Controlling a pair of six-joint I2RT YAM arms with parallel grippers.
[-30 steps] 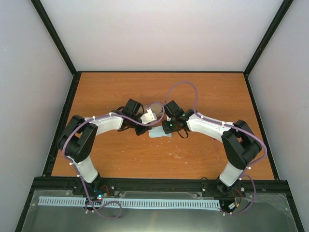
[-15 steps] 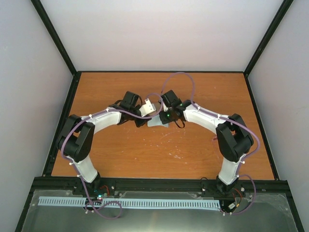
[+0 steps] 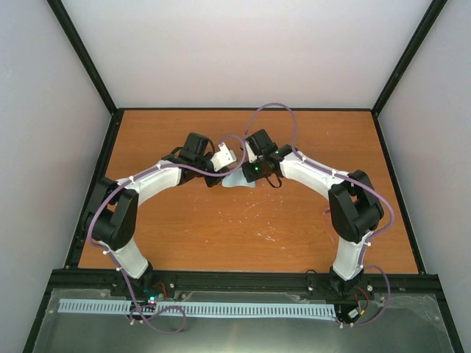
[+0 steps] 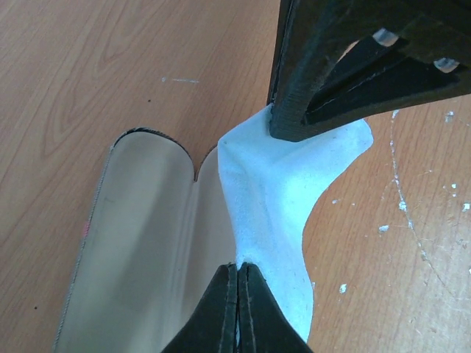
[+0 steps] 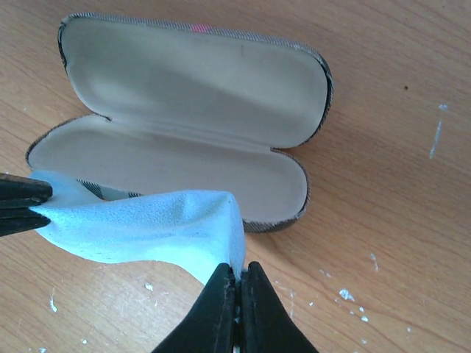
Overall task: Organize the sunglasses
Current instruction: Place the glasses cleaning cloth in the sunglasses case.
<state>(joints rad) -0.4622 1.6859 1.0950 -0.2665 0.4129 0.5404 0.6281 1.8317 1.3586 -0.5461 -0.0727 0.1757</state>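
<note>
The sunglasses are out of view. My left gripper (image 4: 240, 266) and my right gripper (image 5: 239, 271) are each shut on a corner of the light blue cloth (image 4: 276, 187), stretched between them just above the table; it also shows in the right wrist view (image 5: 147, 228) and the top view (image 3: 240, 181). The grey-and-black striped case (image 5: 184, 125) lies open beside the cloth, its pale lining showing nothing inside. It also shows in the left wrist view (image 4: 140, 235) and the top view (image 3: 224, 156), between the two grippers (image 3: 218, 176) (image 3: 249, 173).
The wooden table (image 3: 243, 228) carries white specks (image 5: 346, 294) near the cloth. Black frame rails (image 3: 96, 184) edge the table at left, right and back, with grey walls beyond.
Both grippers have carried the cloth toward the far side of the table, closer to the open case. The cloth now hangs partly over the case's near edge.
</note>
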